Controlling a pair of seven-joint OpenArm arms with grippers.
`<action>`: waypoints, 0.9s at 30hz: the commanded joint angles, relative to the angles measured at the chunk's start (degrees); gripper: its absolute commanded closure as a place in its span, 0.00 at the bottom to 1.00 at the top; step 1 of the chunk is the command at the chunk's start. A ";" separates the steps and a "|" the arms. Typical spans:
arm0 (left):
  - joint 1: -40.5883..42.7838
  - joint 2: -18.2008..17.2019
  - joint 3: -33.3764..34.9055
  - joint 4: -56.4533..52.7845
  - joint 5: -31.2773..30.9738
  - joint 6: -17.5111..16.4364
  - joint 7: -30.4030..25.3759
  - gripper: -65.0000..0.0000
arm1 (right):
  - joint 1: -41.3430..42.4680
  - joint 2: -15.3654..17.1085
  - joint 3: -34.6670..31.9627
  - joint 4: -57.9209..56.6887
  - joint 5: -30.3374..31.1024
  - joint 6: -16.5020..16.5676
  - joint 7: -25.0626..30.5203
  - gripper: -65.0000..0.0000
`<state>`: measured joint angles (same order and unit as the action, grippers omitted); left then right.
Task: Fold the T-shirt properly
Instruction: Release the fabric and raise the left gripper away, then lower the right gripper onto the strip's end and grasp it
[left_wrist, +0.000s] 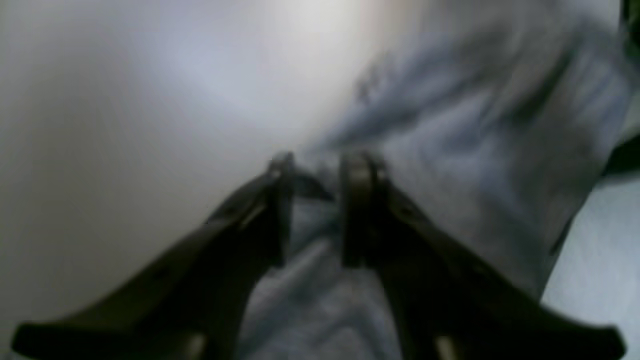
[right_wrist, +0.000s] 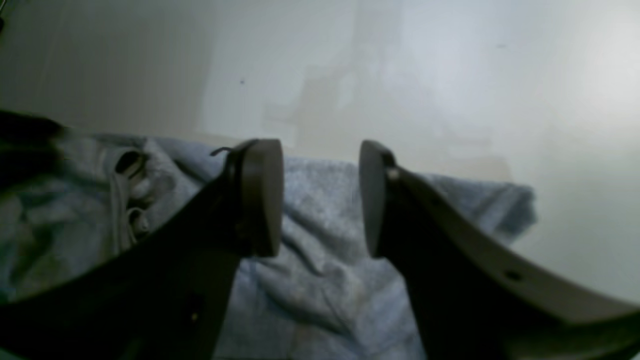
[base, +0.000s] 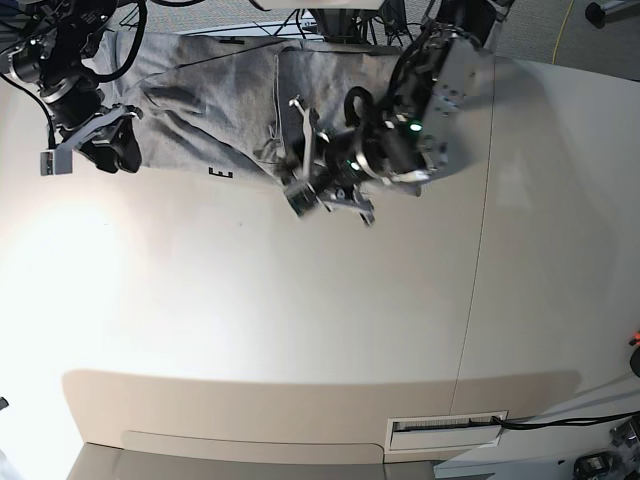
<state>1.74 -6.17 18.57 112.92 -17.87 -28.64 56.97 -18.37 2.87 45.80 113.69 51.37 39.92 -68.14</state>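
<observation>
The grey T-shirt (base: 215, 95) lies crumpled along the far edge of the table, with a black letter showing at its near hem. My left gripper (base: 305, 195) is at the shirt's near right hem. In the blurred left wrist view, a ridge of the T-shirt (left_wrist: 475, 150) shows through the narrow gap of the left gripper (left_wrist: 320, 165), which is partly open above it. My right gripper (base: 90, 152) is at the shirt's left end. In the right wrist view the right gripper (right_wrist: 320, 150) stands open just above the T-shirt (right_wrist: 320, 290), with nothing between its fingers.
The white table (base: 300, 320) stretches toward the camera, with a seam (base: 478, 250) running down its right part. Cables and arm bases crowd the far edge behind the shirt. A slotted vent (base: 445, 430) sits by the near right edge.
</observation>
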 joint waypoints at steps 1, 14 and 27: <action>-0.31 0.24 -1.86 2.78 -1.18 0.04 -0.07 0.79 | 0.13 0.81 2.36 1.01 1.11 0.08 2.10 0.61; 8.44 -9.99 -22.62 7.37 -20.31 -5.99 1.27 0.79 | -7.93 8.09 17.62 -0.09 -0.20 -3.74 1.27 0.32; 8.57 -10.16 -22.53 7.34 -21.42 -5.99 1.33 0.78 | -4.76 9.49 17.49 -30.80 12.37 -2.19 -1.36 0.32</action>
<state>10.81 -16.19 -3.84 119.28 -38.22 -34.41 59.57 -22.87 11.22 62.94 81.91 62.02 37.47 -70.26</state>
